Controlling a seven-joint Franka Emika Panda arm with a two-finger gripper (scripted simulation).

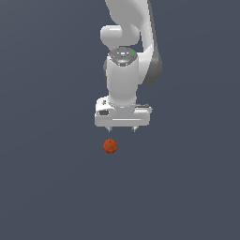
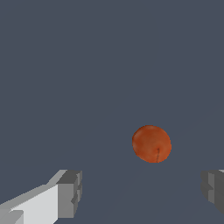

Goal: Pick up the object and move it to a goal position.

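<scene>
We see the white arm point(image 1: 124, 70) pointing straight down over a plain dark grey surface point(image 1: 47, 187) whose edges and corners lie outside both views, so we cannot place things by them. The gripper point(image 1: 122, 129) has its jaws spread wide and holds nothing. The small orange-red ball point(image 1: 110, 146) sits apart from the fingertips, slightly toward the exterior view's left. In the wrist view the ball point(image 2: 151, 144) lies beyond the two grey fingertips point(image 2: 70, 192), touching neither.

Seemingly a simulator: featureless slate-grey ground point(image 1: 47, 187) throughout.
</scene>
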